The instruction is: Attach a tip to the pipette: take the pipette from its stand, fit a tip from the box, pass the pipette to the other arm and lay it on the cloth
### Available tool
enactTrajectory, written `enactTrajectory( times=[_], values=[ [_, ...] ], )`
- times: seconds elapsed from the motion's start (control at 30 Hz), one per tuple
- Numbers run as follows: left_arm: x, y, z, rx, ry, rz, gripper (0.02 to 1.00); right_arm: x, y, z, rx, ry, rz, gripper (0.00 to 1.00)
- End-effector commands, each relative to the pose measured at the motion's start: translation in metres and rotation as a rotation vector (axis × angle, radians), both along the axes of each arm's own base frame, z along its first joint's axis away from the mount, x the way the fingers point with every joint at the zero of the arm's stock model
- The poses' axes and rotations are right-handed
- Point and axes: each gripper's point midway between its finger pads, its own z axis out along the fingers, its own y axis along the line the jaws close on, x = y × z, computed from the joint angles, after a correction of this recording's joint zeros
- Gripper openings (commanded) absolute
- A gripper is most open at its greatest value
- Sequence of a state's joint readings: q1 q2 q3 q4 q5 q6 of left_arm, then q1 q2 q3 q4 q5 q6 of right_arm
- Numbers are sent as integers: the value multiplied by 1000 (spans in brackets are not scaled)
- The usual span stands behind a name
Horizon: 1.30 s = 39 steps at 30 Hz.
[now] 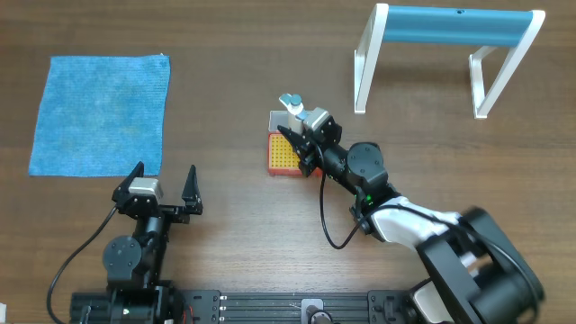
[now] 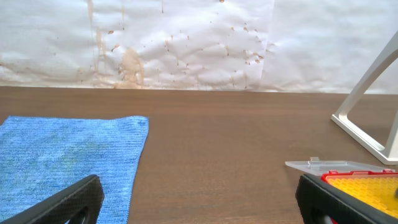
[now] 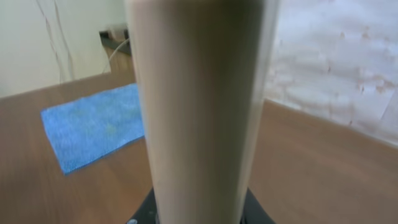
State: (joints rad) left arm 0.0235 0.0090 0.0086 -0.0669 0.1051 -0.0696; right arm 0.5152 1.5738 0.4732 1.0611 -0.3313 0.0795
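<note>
Half done at most: pale cylindrical pipette (image 1: 291,101) is off the white-and-blue stand (image 1: 454,27).
Right gripper (image 1: 301,137), mid-frame, clamps it over the red-and-yellow tip box (image 1: 284,155); tip fit unclear. Left gripper (image 1: 164,176), lower left, gapes wide and empty. Left to do: handover, laying on blue cloth (image 1: 101,115), upper left.

wooden table (image 1: 252,54), stained white wall (image 2: 199,43)

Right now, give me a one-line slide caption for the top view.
Right gripper holds the grey-white pipette at the orange tip box; left gripper open near the blue cloth.
</note>
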Motion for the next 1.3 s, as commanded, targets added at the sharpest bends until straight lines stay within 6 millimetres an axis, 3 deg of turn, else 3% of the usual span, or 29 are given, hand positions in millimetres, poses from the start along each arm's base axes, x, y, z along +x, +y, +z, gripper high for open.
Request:
enactTrajectory(
  times=[0.03, 0.17, 0.27, 0.4, 0.53, 0.67, 0.8, 0.87, 0.9, 0.97, 1.0, 1.13, 1.3],
  values=[
    [0, 0, -1, -2, 2, -1, 996, -2, -2, 96, 73, -156, 0, 80],
    [0, 0, -1, -2, 2, 0, 998, -11, 4, 142, 37, -93, 60, 80],
    [0, 0, -1, -2, 2, -1, 996, -27, 14, 152, -65, 130, 166, 80],
    [0, 0, -1, -2, 2, 0, 996, -48, 10, 113, -180, 389, 187, 80],
    [0, 0, -1, -2, 2, -1, 996, -64, 0, 81, -250, 537, 184, 80],
    [0, 0, -1, -2, 2, 0, 998, -75, -6, 65, -233, 698, 149, 82],
    [0, 0, -1, -5, -1, -2, 996, -75, -6, 65, -158, 799, 102, 80],
    [-3, -21, 17, -231, -39, -114, 996, -75, -6, 65, -115, 859, 75, 82],
    [-5, -31, 27, -526, -18, -174, 996, -75, -6, 65, -97, 882, 64, 82],
    [-14, -56, 20, -1137, 214, -272, 996, -74, -5, 66, -63, 922, 44, 82],
    [-14, -57, 15, -1235, 265, -255, 996, -74, -5, 66, -53, 935, 38, 82],
    [-9, -43, 15, -1316, 227, -172, 996, -75, -5, 66, -41, 953, 32, 77],
    [-7, -60, 48, -1269, 194, -337, 996, -87, 3, 71, -27, 978, 124, 82]
  ],
)
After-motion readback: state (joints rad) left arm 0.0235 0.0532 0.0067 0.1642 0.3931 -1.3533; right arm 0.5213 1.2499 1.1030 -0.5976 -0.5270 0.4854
